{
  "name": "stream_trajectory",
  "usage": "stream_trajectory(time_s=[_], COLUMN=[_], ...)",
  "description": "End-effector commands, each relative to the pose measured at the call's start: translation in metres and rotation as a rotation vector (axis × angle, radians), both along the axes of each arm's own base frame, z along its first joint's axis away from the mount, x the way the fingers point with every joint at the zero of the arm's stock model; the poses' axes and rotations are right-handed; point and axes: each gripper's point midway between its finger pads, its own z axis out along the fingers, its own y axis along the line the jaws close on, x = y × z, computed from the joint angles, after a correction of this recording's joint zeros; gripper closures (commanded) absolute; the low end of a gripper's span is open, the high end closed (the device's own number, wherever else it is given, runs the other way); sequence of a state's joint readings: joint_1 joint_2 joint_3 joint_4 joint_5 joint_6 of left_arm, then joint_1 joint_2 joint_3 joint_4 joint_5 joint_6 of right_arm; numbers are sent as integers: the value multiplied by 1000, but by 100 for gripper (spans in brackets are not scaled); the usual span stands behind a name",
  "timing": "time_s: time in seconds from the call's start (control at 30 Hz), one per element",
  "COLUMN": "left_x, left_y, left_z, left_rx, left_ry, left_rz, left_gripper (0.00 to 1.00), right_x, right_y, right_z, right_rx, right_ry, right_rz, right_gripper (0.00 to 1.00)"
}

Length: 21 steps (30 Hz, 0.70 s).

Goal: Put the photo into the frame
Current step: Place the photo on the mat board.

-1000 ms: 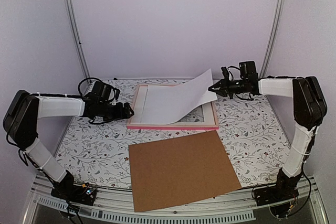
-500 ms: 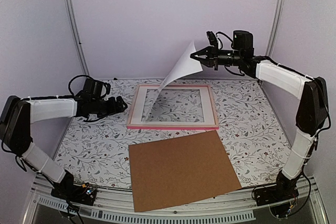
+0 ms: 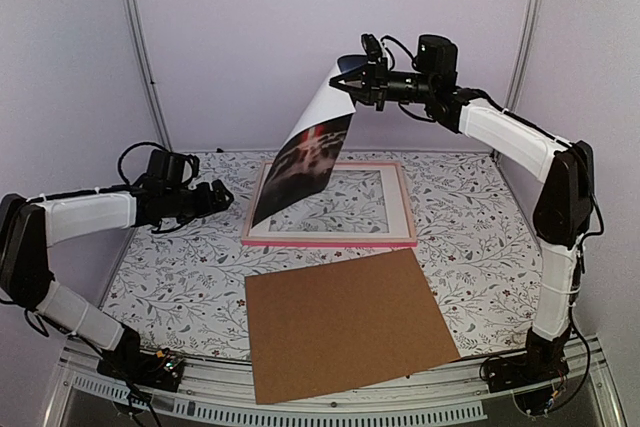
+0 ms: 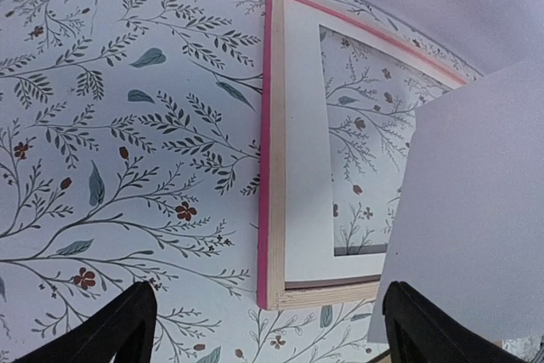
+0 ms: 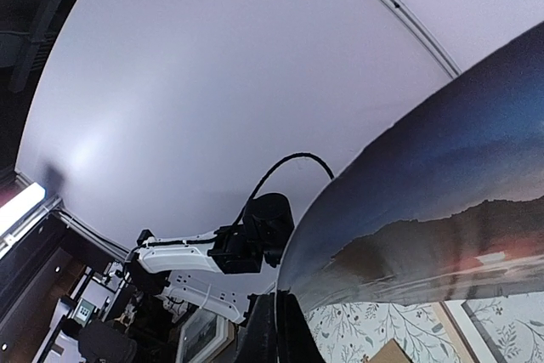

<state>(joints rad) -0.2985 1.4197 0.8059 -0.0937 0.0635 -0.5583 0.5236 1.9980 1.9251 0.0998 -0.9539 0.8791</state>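
Moved: photo (image 3: 305, 157) swung up, picture side now facing cam, hangs over frame (image 3: 330, 242).
R gripper (image 3: 347, 82): pinching photo's top corner.
L gripper (image 3: 224, 194): spread, empty, beside frame.
Left: lay photo in frame.

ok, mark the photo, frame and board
photo (image 3: 305, 162), top view, middle of its printed face.
frame (image 3: 335, 243), top view, pink near edge.
board (image 3: 345, 322), top view, centre.

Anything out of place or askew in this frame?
The photo hangs curled in mid-air above the frame, pinched by one corner in the right gripper. The board lies skewed relative to the frame. Nothing looks damaged.
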Motion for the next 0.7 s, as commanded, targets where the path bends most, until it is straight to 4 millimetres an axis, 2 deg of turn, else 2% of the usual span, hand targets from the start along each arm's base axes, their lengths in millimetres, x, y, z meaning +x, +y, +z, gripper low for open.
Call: stream_trajectory(time_s=[0.0, 0.17, 0.37, 0.43, 0.53, 0.6, 0.67], left_x=[0, -2, -3, -4, -8, -9, -11], left_y=[14, 19, 21, 24, 32, 43, 50], left_z=[9, 11, 12, 13, 13, 15, 18], left_rx=[-5, -5, -4, 1, 4, 14, 14], left_ry=[-36, -41, -45, -48, -53, -65, -77], left_rz=[46, 53, 62, 77, 109, 154, 175], left_gripper=[5, 5, 5, 5, 5, 4, 4], right_x=[-15, -28, -31, -28, -20, -10, -1], right_y=[19, 36, 36, 38, 39, 36, 29], right_z=[26, 42, 45, 36, 13, -12, -48], right_rx=[49, 83, 85, 67, 20, -21, -75], right_ry=[-57, -98, -121, -107, -80, -49, 2], right_rz=[85, 158, 167, 168, 154, 132, 96], right_gripper=[100, 100, 100, 100, 100, 100, 100])
